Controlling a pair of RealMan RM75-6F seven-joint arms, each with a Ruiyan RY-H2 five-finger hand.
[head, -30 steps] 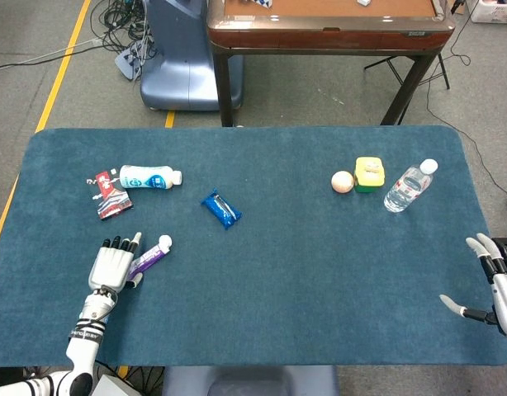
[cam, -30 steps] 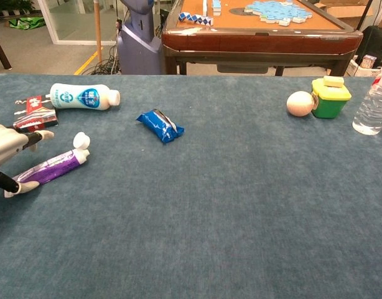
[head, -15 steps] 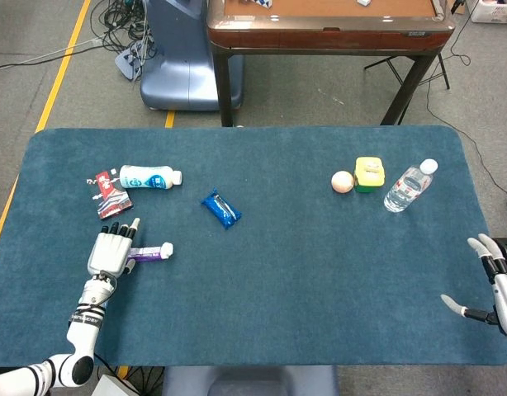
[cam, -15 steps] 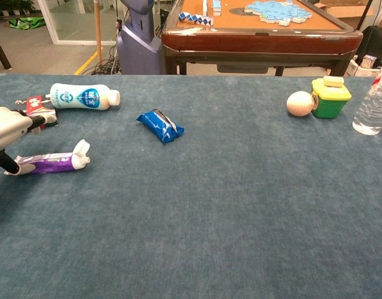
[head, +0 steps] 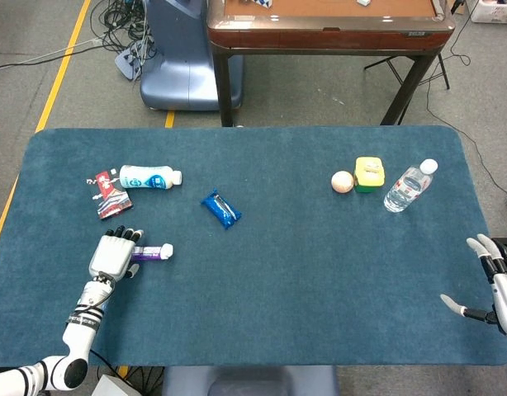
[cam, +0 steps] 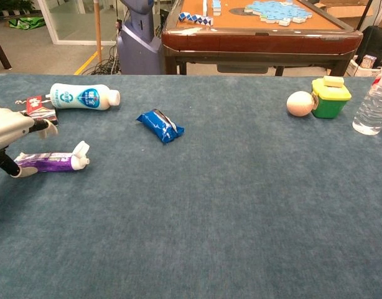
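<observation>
Lying flat on the surface, the purple tube, swung from slanted to crosswise within the last second. Left robot hand curls over its tail end, grip forming. Right robot hand spread, holding nothing, at the surface's edge.

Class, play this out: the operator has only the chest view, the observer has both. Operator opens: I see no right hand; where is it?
Observer: The right hand is at the table's right edge, fingers apart, holding nothing.
Operator: Is the bottle capped? My frame cuts it.
Observer: Yes, the bottle has a white cap on.
Operator: How does the left hand lie?
Observer: The left hand lies over the tube's tail; the cap end pokes out.
</observation>
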